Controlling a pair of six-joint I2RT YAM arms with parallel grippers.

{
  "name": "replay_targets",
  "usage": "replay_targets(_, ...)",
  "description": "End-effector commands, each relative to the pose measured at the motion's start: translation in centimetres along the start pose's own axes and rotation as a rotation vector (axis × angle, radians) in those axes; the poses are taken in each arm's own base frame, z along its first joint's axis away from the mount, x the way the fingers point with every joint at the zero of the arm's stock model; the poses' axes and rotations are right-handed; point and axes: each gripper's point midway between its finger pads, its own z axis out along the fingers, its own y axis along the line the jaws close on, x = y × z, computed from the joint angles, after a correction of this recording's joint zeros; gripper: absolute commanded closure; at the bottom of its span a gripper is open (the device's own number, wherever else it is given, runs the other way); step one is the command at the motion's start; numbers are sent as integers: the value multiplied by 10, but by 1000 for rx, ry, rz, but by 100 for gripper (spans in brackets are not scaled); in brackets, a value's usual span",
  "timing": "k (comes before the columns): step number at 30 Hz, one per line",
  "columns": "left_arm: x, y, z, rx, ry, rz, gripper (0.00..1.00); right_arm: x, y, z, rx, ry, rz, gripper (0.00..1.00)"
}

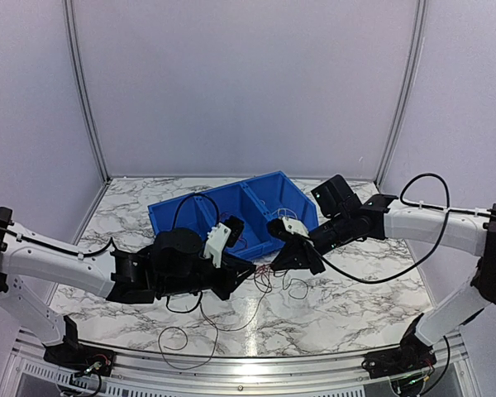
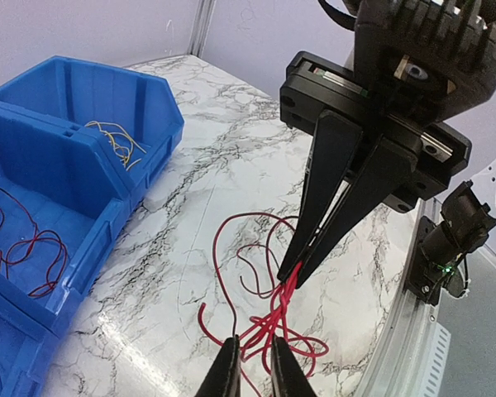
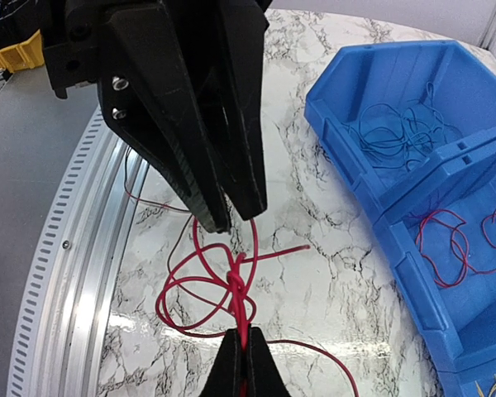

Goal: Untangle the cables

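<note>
The left tool (image 2: 254,370) is held well above the surface (image 2: 231,165). Its fingers stand a little apart, wider than the strands passing between them, so it is judged released rather than pinching. Just ahead of its tips, the red cables (image 3: 236,285) are bunched into a small knot above the marble. They hang in front of the bin (image 1: 256,192), and loose loops are spread toward the near rail. The bunched strands are drawn into a short line running from one tool's tips to the other's, left to right in the top view. At the far end of that line the right tool (image 3: 244,365) is clenched on the red cables, right beside the knot. The two tools are set almost tip to tip, with the knot between them.

Only the right side is gripped, so a lift is judged likely to carry the whole bundle along. A fresh left pinch on one loop beside the knot seems called for, then a pull away along that line.
</note>
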Motion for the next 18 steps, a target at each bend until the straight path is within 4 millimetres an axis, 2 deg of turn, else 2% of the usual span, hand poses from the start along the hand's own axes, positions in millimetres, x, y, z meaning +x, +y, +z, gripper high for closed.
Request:
replay_targets(1,-15,-14,5,43,-32,-7,88,-13,-2,-5,26,-25,-24,100)
replay_targets(8,-13,-22,15,76,-11,-6,91,-13,-4,-7,46,-22,-23,100)
replay_targets(18,-11,-17,22,44,-9,-16,94,-14,-3,-7,43,-27,-24,100)
